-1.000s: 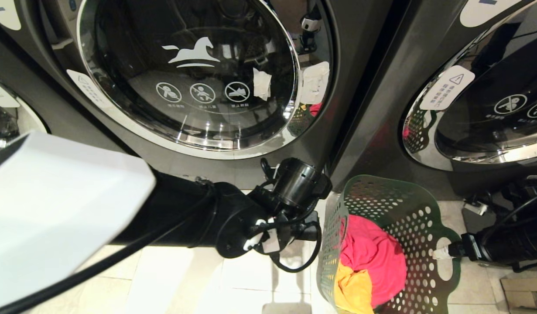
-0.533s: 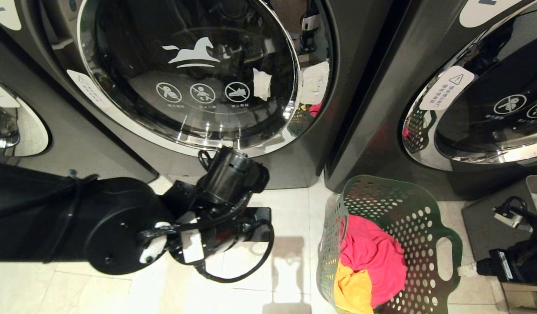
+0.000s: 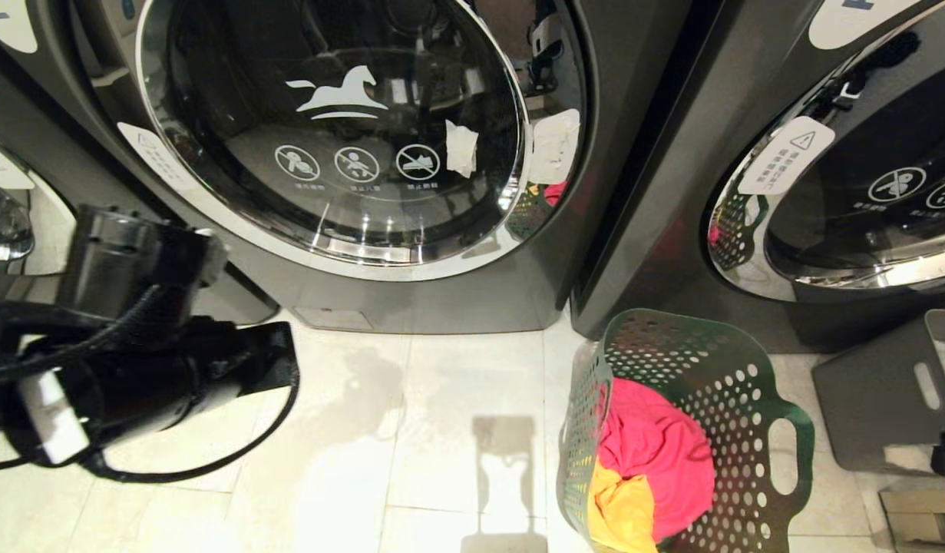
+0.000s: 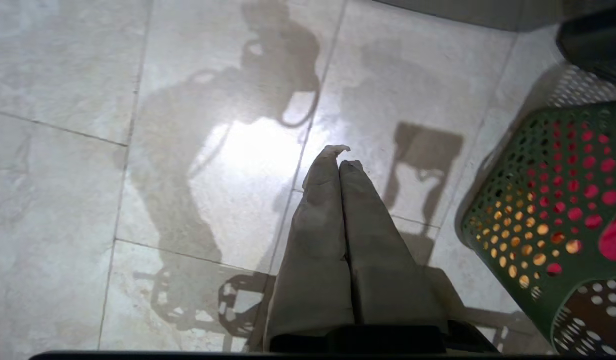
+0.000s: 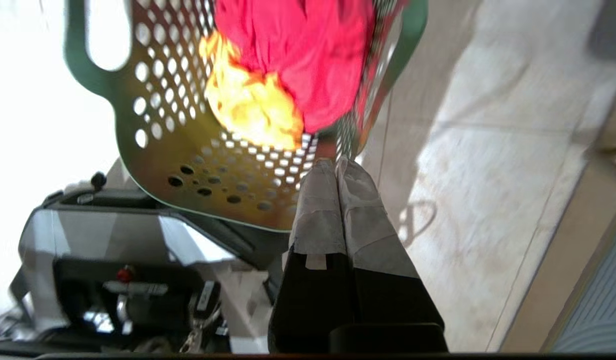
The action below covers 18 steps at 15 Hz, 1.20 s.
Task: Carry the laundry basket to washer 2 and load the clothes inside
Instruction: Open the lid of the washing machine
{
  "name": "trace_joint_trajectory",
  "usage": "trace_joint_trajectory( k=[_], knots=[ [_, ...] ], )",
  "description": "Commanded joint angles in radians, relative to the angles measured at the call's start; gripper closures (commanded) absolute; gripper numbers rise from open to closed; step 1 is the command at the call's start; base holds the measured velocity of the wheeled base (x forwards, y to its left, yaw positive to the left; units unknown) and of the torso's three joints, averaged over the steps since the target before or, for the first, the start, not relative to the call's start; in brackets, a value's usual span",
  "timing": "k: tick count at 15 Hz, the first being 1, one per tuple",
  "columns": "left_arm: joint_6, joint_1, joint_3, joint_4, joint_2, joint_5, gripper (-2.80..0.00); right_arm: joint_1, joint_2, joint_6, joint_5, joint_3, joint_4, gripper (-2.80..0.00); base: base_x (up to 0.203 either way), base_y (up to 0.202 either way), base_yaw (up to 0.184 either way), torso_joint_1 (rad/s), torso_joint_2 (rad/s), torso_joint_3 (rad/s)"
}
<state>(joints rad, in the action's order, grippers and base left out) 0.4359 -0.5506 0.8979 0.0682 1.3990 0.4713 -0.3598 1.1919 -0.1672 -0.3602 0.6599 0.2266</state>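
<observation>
On the floor: laundry basket with clothes, before washer door
Left gripper: fingers pressed together, empty
Right gripper: fingers together, empty

Overhead light; glare on floor tiles; right wrist view blurred, overexposed.

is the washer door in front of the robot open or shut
Shut: the round glass door sits flush in the washer's front, and clothes lie in the laundry basket.

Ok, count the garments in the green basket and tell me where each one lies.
2. The pink garment fills the middle of the laundry basket. The yellow garment lies against it on the side away from the washers. More could be buried underneath.
</observation>
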Motion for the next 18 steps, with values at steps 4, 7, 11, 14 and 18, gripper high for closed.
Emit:
trace_joint_trajectory(
  k=[4, 7, 11, 14, 18],
  knots=[
    [-0.055, 0.295, -0.222, 0.023, -0.361, 0.004, 0.0, 0.0, -0.43, 0.008, -0.002, -0.117, -0.003, 0.0, 0.0, 0.0, 0.0, 0.0, 0.0, 0.0],
    [-0.12, 0.415, -0.424, 0.028, -0.584, 0.031, 0.0, 0.0, -0.662, 0.017, 0.003, -0.274, -0.002, 0.0, 0.0, 0.0, 0.0, 0.0, 0.0, 0.0],
    [-0.292, 0.444, -0.689, 0.021, -0.877, 0.058, 0.0, 0.0, -0.891, 0.02, 0.083, -0.49, 0.013, 0.0, 0.0, 0.0, 0.0, 0.0, 0.0, 0.0],
    [-0.446, 0.439, -0.779, 0.018, -1.061, -0.104, 0.0, 0.001, -0.914, 0.011, 0.124, -0.501, 0.019, 0.0, 0.0, 0.0, 0.0, 0.0, 0.0, 0.0],
    [-0.503, 0.442, -0.846, -0.025, -1.113, -0.422, 0.0, 0.002, -0.914, -0.051, 0.287, -0.577, -0.033, 0.0, 0.0, 0.0, 0.0, 0.0, 0.0, 0.0]
  ],
)
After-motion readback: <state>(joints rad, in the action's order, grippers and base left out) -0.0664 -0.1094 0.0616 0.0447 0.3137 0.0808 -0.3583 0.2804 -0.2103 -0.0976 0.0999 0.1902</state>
